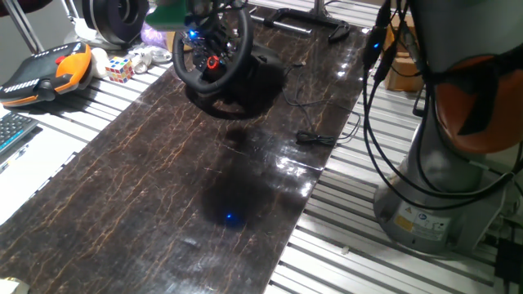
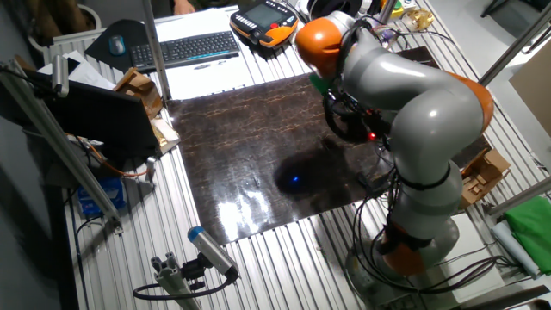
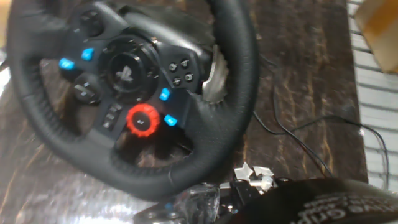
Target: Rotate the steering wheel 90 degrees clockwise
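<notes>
One black round racing wheel with a thick leather-look rim (image 1: 211,55) stands on its black base at the far end of the dark marbled tabletop (image 1: 188,188), tilted back so its face looks toward the near side of the table. In the hand view the steering wheel (image 3: 134,87) fills most of the picture: its hub carries a red round knob (image 3: 142,119), several small blue-lit buttons and a cluster of black ones, and a silver paddle shows through the gap between hub and rim on the right. The two-finger gripper (image 1: 196,16) sits at the top of the wheel in one fixed view, partly hidden by a green piece above it, and whether its fingers are spread or clamped on the rim I cannot tell from any view. In the other fixed view the grey and orange arm (image 2: 405,95) bends over the table's right side and covers most of the wheel, leaving only a dark arc with a red dot. A thin black cable (image 1: 315,137) lies on the tabletop right of the wheel. An orange and black handheld pendant (image 1: 45,72) and a multicoloured puzzle cube (image 1: 118,69) rest on the slatted metal surface to the left.
</notes>
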You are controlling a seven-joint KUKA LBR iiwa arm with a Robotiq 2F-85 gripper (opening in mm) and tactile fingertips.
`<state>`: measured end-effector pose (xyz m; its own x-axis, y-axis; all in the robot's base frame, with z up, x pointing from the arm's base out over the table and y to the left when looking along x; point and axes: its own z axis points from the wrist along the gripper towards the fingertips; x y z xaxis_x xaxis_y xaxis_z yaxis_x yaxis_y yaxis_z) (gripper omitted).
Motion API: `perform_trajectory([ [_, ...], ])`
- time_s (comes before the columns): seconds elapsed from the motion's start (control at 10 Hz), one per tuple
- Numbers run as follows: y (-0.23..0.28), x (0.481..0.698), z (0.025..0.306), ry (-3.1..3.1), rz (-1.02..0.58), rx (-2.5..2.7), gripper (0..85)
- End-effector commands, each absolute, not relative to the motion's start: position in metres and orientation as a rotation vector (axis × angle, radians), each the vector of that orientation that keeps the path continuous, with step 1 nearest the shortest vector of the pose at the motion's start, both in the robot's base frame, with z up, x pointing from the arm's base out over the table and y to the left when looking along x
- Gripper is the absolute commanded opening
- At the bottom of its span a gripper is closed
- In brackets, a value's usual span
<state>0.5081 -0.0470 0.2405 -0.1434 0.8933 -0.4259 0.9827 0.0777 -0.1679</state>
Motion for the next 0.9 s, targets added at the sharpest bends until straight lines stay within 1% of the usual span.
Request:
perform_trajectory([
  [0.0, -0.0469, 0.5084, 0.2403, 1.846, -0.673, 2.279, 0.7],
  [0.3, -0.0484, 0.5130, 0.2362, 1.868, -0.650, 2.231, 0.7],
  [0.6, -0.0484, 0.5130, 0.2362, 1.954, -0.608, 2.233, 0.7],
  [0.8, -0.0484, 0.5130, 0.2362, 2.012, -0.592, 2.146, 0.7],
])
